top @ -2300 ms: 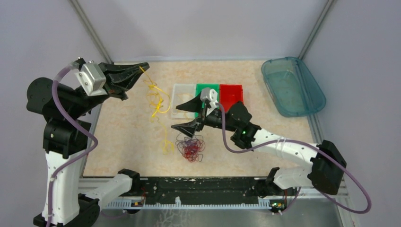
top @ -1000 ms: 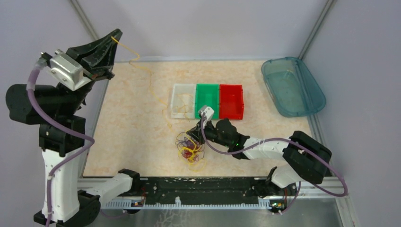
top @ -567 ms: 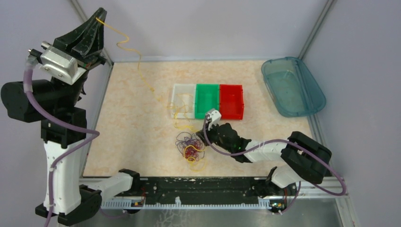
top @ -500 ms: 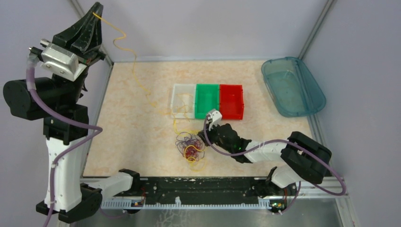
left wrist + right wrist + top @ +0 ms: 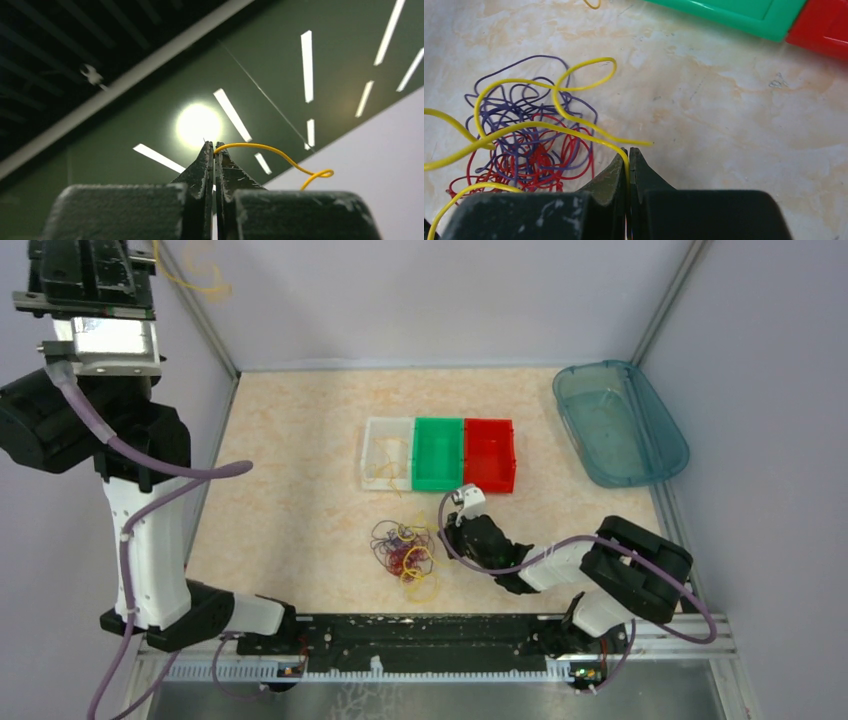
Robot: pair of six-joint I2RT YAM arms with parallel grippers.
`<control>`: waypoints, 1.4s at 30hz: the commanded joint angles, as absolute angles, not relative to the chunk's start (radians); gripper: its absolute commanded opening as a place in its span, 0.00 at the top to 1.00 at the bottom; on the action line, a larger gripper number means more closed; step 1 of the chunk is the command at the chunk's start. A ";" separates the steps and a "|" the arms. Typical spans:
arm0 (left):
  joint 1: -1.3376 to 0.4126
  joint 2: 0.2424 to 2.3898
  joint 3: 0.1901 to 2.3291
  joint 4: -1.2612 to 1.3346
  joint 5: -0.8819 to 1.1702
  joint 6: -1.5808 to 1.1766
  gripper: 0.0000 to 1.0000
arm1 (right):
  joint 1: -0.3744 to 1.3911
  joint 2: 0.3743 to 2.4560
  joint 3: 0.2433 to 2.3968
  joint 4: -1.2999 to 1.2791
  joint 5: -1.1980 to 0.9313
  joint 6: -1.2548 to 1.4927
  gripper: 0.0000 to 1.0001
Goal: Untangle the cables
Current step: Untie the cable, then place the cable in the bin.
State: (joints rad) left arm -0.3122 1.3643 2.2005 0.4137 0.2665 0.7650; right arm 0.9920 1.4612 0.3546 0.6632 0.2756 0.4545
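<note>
Progress: partway, by the look of it. One wire seems pulled out, and the rest is knotted on the table.
Left claw (image 5: 214,150): jaws pressed flat together on the end of the lifted yellow wire (image 5: 272,150), which arcs off to the right of the tips. The claw is raised high and points at the ceiling, well apart from the table.
Lifted yellow wire: in the top view a small curl of it (image 5: 205,275) hangs just beside the raised claw. No strand shows running down from it to the heap, so it is probably free.
Right claw (image 5: 628,156): low over the table (image 5: 734,115), tips closed on a yellow strand (image 5: 549,127) that leads off to their left and into the heap.
Tangle (image 5: 531,155): just left of the right claw's tips — red, purple and yellow loops crossing one another and not yet parted.
Bins: the green bin (image 5: 724,17) and red bin (image 5: 824,32) lie beyond the right claw's tips. The white bin (image 5: 388,422) sits next to the green one and appears to hold a little yellow; what the other two hold cannot be told.
Left to do: draw the pinched strand clear, then separate red from purple — likely the larger share of the work.
</note>
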 commanded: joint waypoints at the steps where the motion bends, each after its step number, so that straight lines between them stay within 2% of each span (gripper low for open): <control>1: -0.314 1.408 2.340 0.510 0.295 0.918 1.00 | 0.995 1.426 0.319 0.699 0.396 0.547 1.00; 4: -0.314 1.382 2.317 0.412 0.315 0.892 1.00 | 0.994 1.406 0.283 0.763 0.393 0.543 1.00; 7: -0.314 1.281 2.106 0.350 0.372 0.835 1.00 | 0.994 1.390 0.273 0.816 0.380 0.528 1.00; 11: -0.314 1.205 1.927 0.179 0.425 0.709 1.00 | 0.994 1.338 0.246 0.918 0.344 0.496 1.00; 16: -0.315 1.146 1.675 0.157 0.447 0.617 1.00 | 0.987 1.236 0.221 0.981 0.291 0.481 1.00; 23: -0.317 1.176 1.476 0.178 0.438 0.567 1.00 | 0.975 1.055 0.201 0.966 0.248 0.477 1.00; 42: -0.327 1.380 1.324 0.209 0.430 0.505 1.00 | 0.931 0.611 0.224 0.639 0.244 0.453 1.00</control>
State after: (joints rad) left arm -0.3191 1.3754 1.3613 0.1726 0.4210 0.5220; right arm 0.9493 0.6857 0.1768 0.7090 0.2417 0.4706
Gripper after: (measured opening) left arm 0.008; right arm 0.014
